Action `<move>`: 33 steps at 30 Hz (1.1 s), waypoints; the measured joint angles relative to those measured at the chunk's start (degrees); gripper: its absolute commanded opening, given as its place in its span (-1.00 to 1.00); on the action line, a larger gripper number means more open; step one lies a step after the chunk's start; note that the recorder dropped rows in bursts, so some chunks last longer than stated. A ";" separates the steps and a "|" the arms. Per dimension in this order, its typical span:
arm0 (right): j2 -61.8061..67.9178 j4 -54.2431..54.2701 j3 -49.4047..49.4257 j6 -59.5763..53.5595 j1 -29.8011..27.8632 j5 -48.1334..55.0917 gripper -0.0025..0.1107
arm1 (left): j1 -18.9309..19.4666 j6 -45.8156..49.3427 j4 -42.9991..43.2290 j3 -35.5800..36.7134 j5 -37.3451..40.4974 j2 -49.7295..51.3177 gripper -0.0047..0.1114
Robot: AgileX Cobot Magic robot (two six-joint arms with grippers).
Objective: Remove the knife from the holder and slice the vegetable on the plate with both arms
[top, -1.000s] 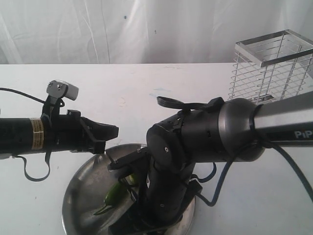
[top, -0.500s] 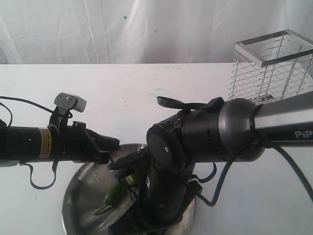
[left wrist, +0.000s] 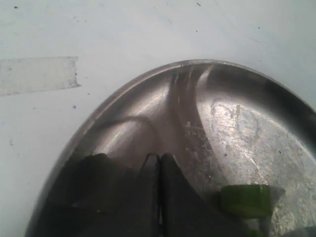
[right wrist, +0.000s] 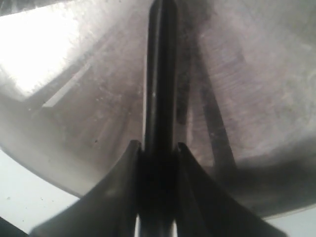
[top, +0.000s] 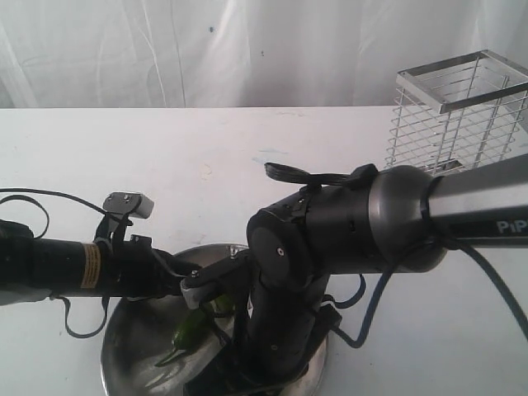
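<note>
The steel plate point(top: 124, 346) lies at the front of the table. On it rests the green vegetable point(top: 188, 327), partly behind the arms. My left gripper point(top: 171, 279) sits low over the plate's left part, just left of the vegetable. In the left wrist view the left gripper point(left wrist: 159, 159) is shut and empty above the plate point(left wrist: 148, 89), with a cut green piece point(left wrist: 245, 200) close beside it. My right gripper point(right wrist: 159, 148) is shut on the knife point(right wrist: 159, 74), whose dark handle runs out over the plate point(right wrist: 74, 98). The right arm point(top: 280, 313) hides the knife in the exterior view.
The chrome wire holder point(top: 458, 111) stands at the back right, apart from both arms. A strip of clear tape point(left wrist: 37, 74) is stuck to the white table beside the plate. White curtains hang behind the table.
My left arm has come down, bringing its shut gripper low over the plate beside the vegetable. The right arm has stayed put.
</note>
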 measured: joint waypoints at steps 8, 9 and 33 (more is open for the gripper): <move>0.00 0.19 1.52 -0.34 0.00 0.15 -0.96 | 0.00 0.00 0.47 0.00 -0.37 0.00 -0.92; 0.00 0.19 1.76 -0.49 0.00 -0.10 -0.96 | 0.00 0.00 0.57 0.00 -0.50 0.11 -0.92; 0.00 1.00 2.39 -0.84 0.00 2.55 -0.96 | 0.00 -1.74 0.80 0.00 -0.44 0.45 -0.92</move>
